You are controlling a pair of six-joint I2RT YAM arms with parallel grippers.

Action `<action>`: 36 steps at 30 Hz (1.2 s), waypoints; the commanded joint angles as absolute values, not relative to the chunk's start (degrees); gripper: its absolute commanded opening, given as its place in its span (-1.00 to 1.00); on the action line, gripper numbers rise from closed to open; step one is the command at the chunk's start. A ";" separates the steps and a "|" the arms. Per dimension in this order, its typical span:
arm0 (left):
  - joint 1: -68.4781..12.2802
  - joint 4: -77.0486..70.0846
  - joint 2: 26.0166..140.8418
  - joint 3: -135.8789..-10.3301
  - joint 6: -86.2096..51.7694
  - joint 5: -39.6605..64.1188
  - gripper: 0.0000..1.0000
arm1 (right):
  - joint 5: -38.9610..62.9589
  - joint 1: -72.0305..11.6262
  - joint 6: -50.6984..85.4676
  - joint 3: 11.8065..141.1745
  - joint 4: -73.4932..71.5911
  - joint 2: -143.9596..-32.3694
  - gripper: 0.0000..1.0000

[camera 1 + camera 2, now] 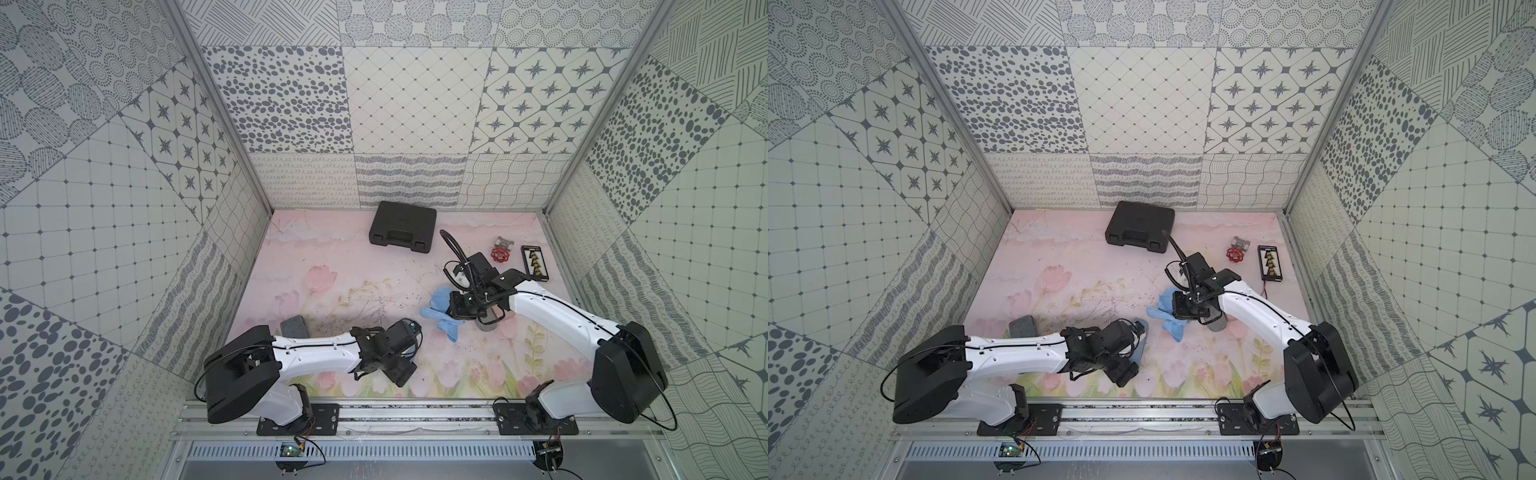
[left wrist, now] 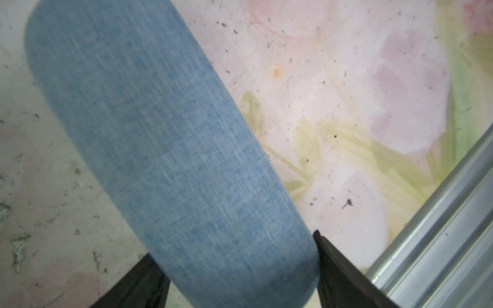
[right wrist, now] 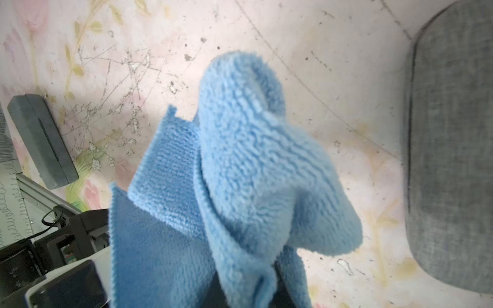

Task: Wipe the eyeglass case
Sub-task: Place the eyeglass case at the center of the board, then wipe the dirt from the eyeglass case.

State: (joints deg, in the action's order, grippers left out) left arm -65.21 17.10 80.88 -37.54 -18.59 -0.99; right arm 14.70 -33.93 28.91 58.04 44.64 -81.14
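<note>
Here, left end effector [image 2: 232,245] flanks blue eyeglass case [image 2: 170,149], possibly gripping.

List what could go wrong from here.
1. The blue case lies between the fingers of the left end effector, with no firm grip evident; wiping could push it out or toward the rail.
2. The cloth is bunched in the shut right end effector; its loose tails may drag over the speckled table and pick up grit.
3. The grey case lies under the right arm and could get nudged.
</note>
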 commanded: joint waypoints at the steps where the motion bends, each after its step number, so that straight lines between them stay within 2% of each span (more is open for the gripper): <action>1: -67.47 15.59 80.10 -35.92 -23.41 -8.12 0.65 | 11.93 -37.51 32.48 58.04 44.76 -79.29 -1.00; 6: -68.03 14.15 78.69 -34.40 -23.32 -14.05 0.55 | 10.53 -43.40 34.90 58.10 43.06 -82.89 -1.00; 14: -68.08 3.20 73.65 -29.01 -18.87 -14.66 0.47 | 12.53 -50.80 34.58 63.14 42.41 -96.31 -1.00; 17: -68.23 0.51 75.02 -28.31 -17.68 -14.41 0.37 | 7.76 -48.68 32.52 64.56 45.92 -99.86 -1.00; 22: -68.02 -0.09 77.59 -28.29 -17.48 -14.39 0.09 | -5.11 -43.95 29.44 67.47 50.82 -97.02 -1.00; 26: -68.03 0.00 76.86 -27.44 -17.82 -14.85 0.05 | -9.03 -45.78 28.01 71.07 54.76 -94.58 -1.00; 32: -68.04 -1.23 75.44 -26.15 -18.46 -15.21 0.03 | 6.45 -53.94 33.56 68.78 46.79 -96.39 -1.00; 36: -67.95 -1.49 75.59 -26.21 -18.15 -14.94 -0.01 | 10.19 -51.35 33.84 65.22 43.35 -99.72 -1.00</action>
